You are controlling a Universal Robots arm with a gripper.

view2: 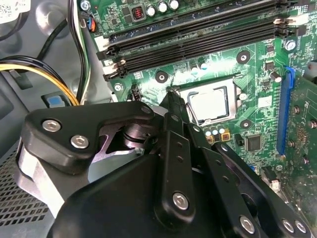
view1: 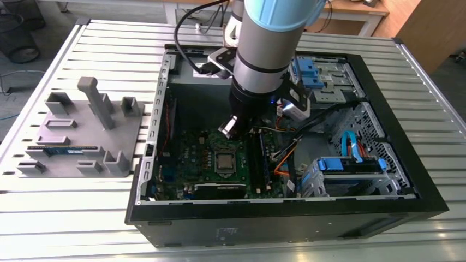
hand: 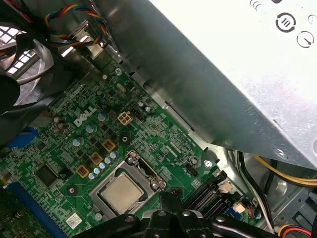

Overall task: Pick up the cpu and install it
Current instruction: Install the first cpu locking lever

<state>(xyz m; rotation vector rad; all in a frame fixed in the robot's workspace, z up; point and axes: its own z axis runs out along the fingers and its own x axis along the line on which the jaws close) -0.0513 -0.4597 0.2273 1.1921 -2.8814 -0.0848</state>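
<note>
Jaws pressed together, holding nothing, hover above the cpu (view2: 210,102) lying flat in its socket (hand: 130,169).

The open computer case (view1: 291,164) is seen from high above in the exterior view. The motherboard (view2: 223,64) is viewed closely, past the gripper (view2: 171,96), in both wrist views, opposite-facing.

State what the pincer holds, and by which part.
Nothing: the pincer is shut, tips together, just above the motherboard; the cpu sits in its socket.
</note>
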